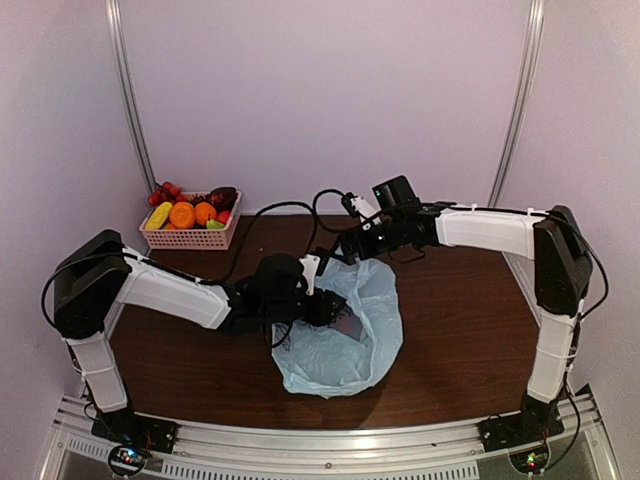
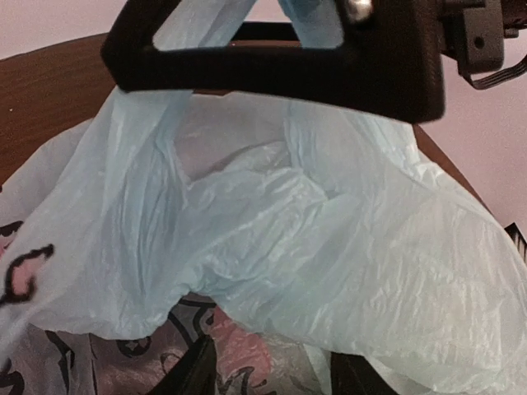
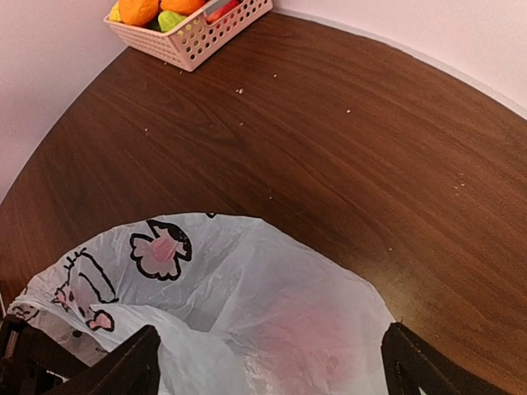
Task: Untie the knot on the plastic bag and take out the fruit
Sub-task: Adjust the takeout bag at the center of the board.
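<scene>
The light blue plastic bag [image 1: 345, 335] lies slumped at mid-table with its mouth open towards the far side. No knot shows. My left gripper [image 1: 325, 308] reaches into the mouth. In the left wrist view [image 2: 272, 374] its jaws stand apart, with printed plastic and a pinkish shape [image 2: 243, 337] between them. My right gripper [image 1: 347, 247] is at the bag's far rim. In the right wrist view [image 3: 272, 370] it is wide open over the bag [image 3: 247, 313], where a reddish blur [image 3: 329, 337] shows through the plastic. Other fruit [image 1: 182, 214] lies in the basket.
The pink lattice basket [image 1: 190, 238] stands at the far left by the wall, also seen in the right wrist view [image 3: 198, 41]. Bare brown table [image 1: 460, 330] lies right of the bag. Black cables [image 1: 290, 210] loop behind the grippers.
</scene>
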You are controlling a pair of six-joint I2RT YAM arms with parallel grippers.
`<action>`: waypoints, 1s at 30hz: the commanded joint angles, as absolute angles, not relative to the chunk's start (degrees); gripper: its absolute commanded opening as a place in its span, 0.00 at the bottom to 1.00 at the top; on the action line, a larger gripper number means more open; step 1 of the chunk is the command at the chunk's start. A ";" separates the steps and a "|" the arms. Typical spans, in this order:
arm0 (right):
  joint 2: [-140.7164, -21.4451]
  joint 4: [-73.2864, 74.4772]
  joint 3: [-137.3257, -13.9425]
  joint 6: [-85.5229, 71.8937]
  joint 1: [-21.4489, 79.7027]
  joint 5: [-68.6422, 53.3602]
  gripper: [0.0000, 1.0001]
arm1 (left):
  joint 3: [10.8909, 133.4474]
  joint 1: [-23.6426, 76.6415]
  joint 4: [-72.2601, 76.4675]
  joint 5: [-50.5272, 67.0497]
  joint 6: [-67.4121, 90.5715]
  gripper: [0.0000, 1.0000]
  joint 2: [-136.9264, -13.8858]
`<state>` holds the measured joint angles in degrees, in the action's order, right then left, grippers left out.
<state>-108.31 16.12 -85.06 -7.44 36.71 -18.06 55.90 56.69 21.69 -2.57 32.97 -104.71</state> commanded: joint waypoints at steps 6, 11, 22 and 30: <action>-120.47 16.73 -90.90 -5.51 34.27 -33.08 0.73 | 56.12 53.98 23.41 -2.55 33.89 0.47 -107.99; -121.77 17.09 -88.61 -6.61 34.37 -37.05 0.54 | 58.06 53.37 23.25 -2.22 33.40 0.48 -109.95; -115.76 3.97 -74.89 -22.69 34.46 -40.73 0.00 | 51.60 54.66 27.55 -1.67 31.68 0.55 -104.38; -108.28 -7.11 -67.19 -32.43 35.04 -39.33 0.29 | 43.09 59.64 29.19 -4.48 33.50 0.72 -96.29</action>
